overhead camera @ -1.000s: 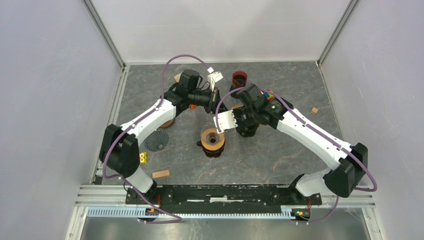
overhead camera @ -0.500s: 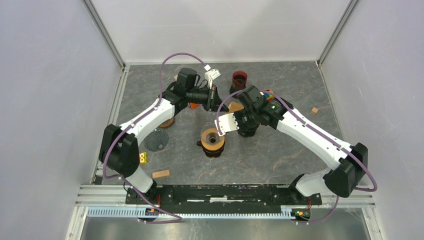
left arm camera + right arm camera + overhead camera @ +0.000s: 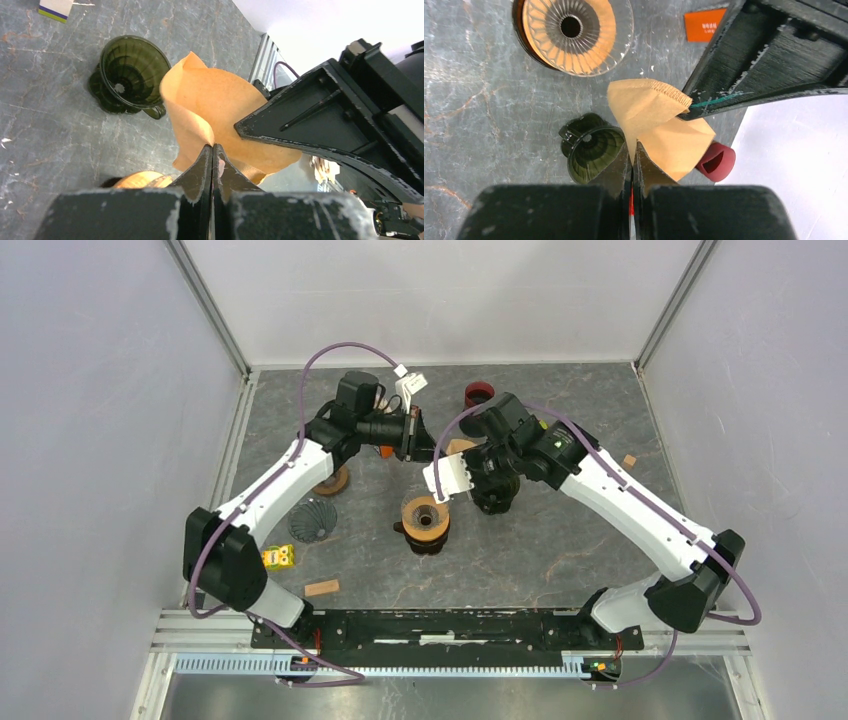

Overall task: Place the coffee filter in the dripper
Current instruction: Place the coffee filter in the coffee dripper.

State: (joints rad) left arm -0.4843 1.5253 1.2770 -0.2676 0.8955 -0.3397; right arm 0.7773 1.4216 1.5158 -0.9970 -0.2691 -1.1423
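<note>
Pinching opposite edges of the coffee filter (image 3: 220, 100), left gripper (image 3: 212, 150) and right gripper (image 3: 632, 150) both clamp narrow jaws on paper.

Maroon cup (image 3: 479, 395) and wooden block (image 3: 321, 588) sit apart.

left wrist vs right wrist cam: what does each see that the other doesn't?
Only left wrist: the corner of a white box with a yellow edge, at the top of the frame. Only right wrist: an orange card and a maroon cup. Both: the brown paper filter pinched by the left claw and the right claw, each shut on it, with the dark green cup empty on the table below.
</note>
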